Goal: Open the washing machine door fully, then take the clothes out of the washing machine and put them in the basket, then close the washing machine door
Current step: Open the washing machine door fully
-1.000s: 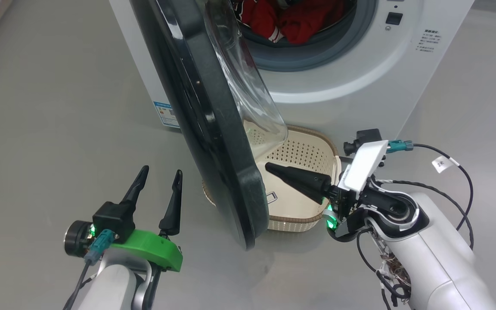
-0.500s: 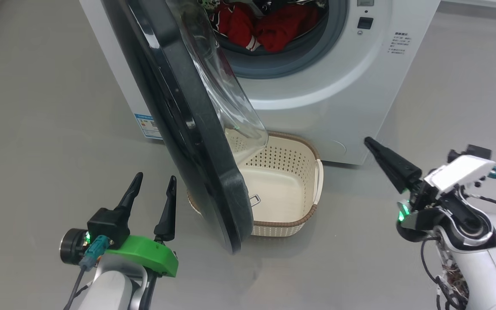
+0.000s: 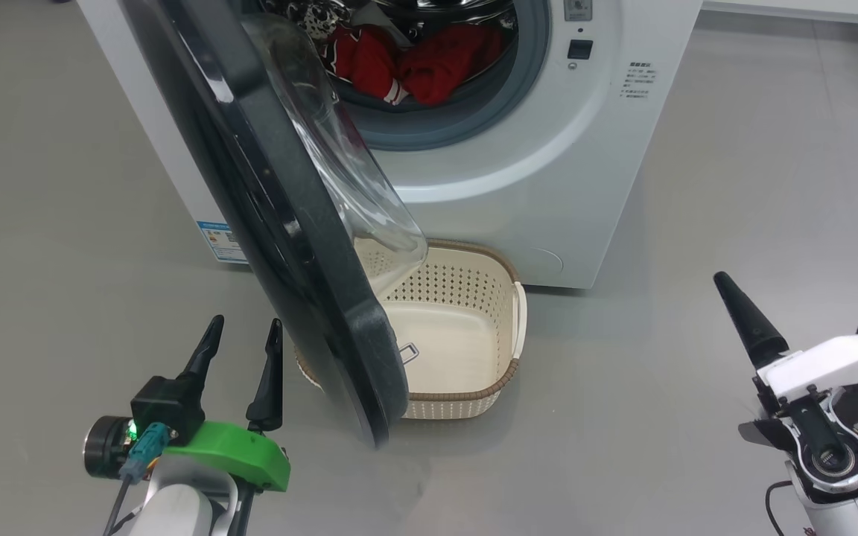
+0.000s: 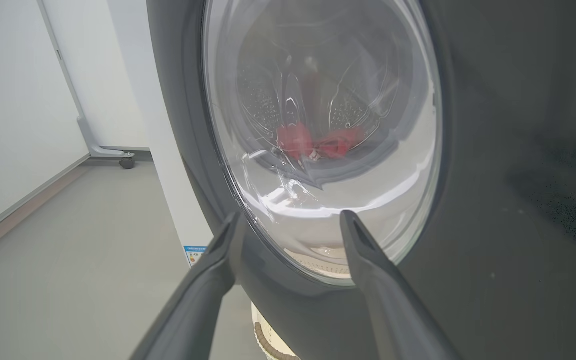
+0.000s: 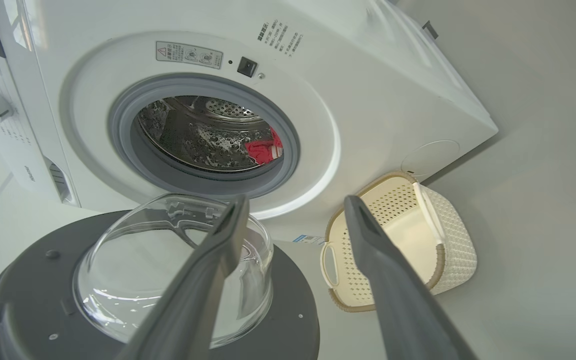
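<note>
Door [image 3: 272, 186] just beside left gripper [image 3: 246, 322]

The left hand [image 3: 246, 322] hovered at lower left, fingers spread and pointing forward. The right hand [image 5: 295, 200] stood at lower right, fingers parted, empty.

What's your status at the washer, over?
Open and empty: left gripper, right gripper. The washing machine door hangs open; clothes in the drum, none in the basket. That door stands between left gripper and basket.
</note>
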